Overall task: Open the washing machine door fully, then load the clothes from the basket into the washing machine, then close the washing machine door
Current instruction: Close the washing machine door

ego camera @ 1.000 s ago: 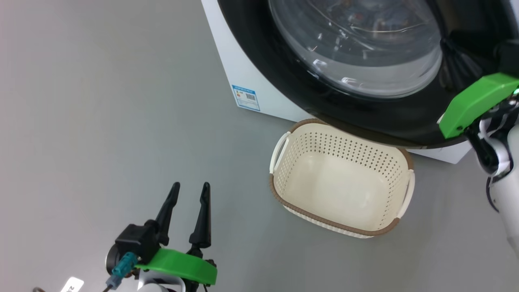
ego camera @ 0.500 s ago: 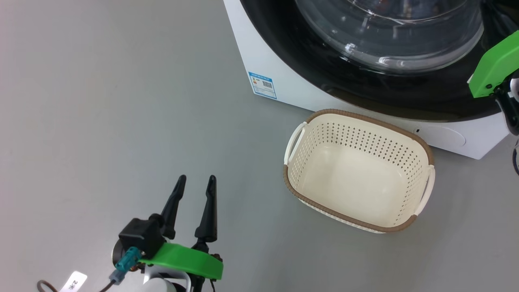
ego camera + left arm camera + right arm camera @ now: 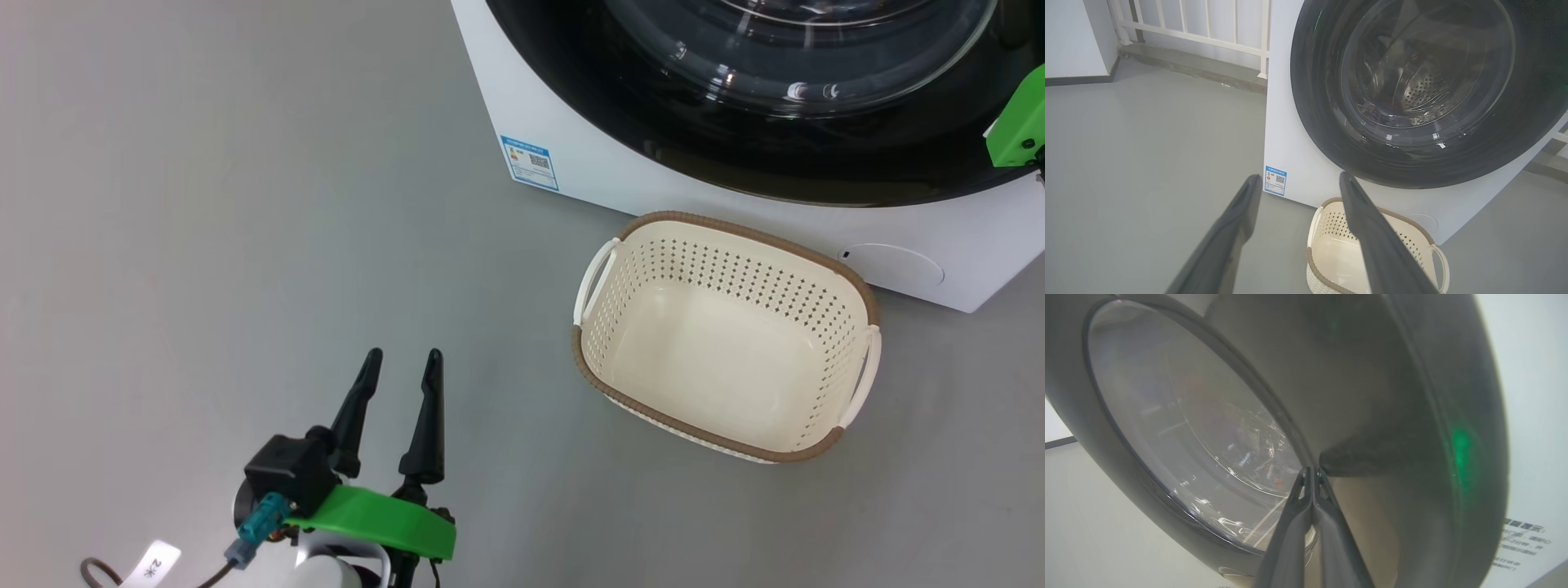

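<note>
The washing machine point(image 3: 571, 155) is a big white box, and its round glossy black door point(image 3: 653, 122) lies flush against the front. In the left wrist view the door point(image 3: 1323, 122) shows steel drum holes behind its glass. The cream basket point(image 3: 710, 273) with the brown rim stands on the floor just before the machine and holds nothing. The clothes are hidden from me. My left gripper point(image 3: 404, 357) hovers open and empty at the lower left, well clear of the basket point(image 3: 1331, 232). My right gripper point(image 3: 1312, 469) is shut, tips pressed on the door's black ring point(image 3: 1372, 396) beside the glass.
Smooth grey floor point(image 3: 204, 204) stretches left of the machine. A blue label point(image 3: 529, 162) sits on the machine's lower corner. A white railing point(image 3: 1208, 24) and a low ledge run behind. The green cover of my right wrist point(image 3: 1020, 122) is at the right edge.
The head camera has shifted. The door, which stood ajar over the basket, has swung back flush with the machine's front, with my right arm following it. My left gripper has kept its place.
</note>
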Controlling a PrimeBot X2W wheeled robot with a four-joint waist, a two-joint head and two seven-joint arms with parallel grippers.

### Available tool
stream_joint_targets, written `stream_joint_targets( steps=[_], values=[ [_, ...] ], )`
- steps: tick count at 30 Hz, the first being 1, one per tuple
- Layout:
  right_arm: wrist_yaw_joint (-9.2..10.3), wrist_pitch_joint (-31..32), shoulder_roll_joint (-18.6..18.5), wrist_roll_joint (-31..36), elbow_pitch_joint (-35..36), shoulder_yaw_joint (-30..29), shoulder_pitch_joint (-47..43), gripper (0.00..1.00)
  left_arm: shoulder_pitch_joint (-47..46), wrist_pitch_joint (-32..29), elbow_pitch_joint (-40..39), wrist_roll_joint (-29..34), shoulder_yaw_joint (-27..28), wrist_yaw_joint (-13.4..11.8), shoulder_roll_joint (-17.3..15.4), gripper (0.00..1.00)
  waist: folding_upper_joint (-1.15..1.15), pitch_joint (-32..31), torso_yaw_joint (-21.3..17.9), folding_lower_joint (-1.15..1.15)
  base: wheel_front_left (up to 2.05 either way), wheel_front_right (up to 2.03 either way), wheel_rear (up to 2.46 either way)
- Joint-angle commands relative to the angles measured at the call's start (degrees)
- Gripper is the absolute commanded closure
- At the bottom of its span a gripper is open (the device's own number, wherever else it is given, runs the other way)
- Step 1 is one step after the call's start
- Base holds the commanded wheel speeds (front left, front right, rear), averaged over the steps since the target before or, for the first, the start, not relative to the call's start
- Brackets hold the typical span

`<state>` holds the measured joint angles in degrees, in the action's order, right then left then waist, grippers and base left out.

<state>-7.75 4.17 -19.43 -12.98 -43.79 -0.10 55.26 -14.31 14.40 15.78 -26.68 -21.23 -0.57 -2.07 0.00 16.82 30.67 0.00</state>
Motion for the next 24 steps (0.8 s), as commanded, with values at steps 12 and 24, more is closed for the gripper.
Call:
stream_joint_targets(
  steps=[12,24],
  values=[
    [0.26,-4.1,2.2,-1.3,-0.6,4.1,-0.6,1.00,-1.5,0.6,-0.6,0.1,2.3,-0.9,-0.8,0.00,0.00,-2.3,-0.2,0.00,0.00,0.00,0.00],
    [0.26,-9.8,4.8,-5.7,7.8,8.7,-14.0,1.00,-1.2,0.6,0.6,2.6,3.9,-0.3,-0.8,0.00,0.00,-6.8,-5.9,0.00,0.00,0.00,0.00]
  ],
)
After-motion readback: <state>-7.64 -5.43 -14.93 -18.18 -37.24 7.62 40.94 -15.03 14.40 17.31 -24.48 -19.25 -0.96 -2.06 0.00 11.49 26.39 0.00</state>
